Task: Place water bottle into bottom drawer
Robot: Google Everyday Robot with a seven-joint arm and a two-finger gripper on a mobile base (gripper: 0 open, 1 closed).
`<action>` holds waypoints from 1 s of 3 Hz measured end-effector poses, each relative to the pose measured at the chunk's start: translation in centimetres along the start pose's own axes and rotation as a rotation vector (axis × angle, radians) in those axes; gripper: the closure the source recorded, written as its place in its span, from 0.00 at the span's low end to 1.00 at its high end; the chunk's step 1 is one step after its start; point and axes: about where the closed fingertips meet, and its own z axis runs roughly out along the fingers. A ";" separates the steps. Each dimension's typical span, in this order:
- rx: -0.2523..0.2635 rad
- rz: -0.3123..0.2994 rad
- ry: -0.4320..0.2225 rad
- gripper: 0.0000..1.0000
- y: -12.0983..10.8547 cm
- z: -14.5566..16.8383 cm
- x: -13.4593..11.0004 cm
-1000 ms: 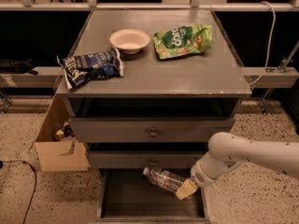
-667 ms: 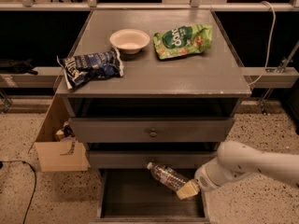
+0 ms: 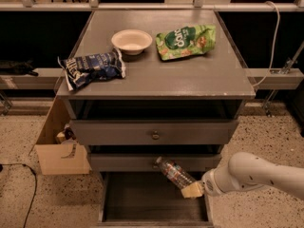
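The water bottle (image 3: 174,173) is a clear ribbed bottle held tilted, its cap end up-left near the middle drawer's knob. My gripper (image 3: 192,190) comes in from the right on a white arm and is shut on the bottle's lower end, above the right side of the bottom drawer. The bottom drawer (image 3: 154,198) is pulled out, a shallow tray with a dark floor and thin grey walls.
The grey cabinet top (image 3: 156,70) holds a blue chip bag (image 3: 92,68), a white bowl (image 3: 132,41) and a green chip bag (image 3: 186,42). Two upper drawers with brass knobs (image 3: 155,136) are shut. A cardboard box (image 3: 59,148) stands on the floor at the left.
The arm has shifted right with the bottle. The bottle now tilts more steeply over the open bottom drawer.
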 end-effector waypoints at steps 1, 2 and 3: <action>0.016 -0.013 0.010 1.00 0.2 0.7 -0.3; 0.032 -0.019 0.057 1.00 0.0 3.8 -0.2; 0.018 0.004 0.146 1.00 -0.6 9.6 0.2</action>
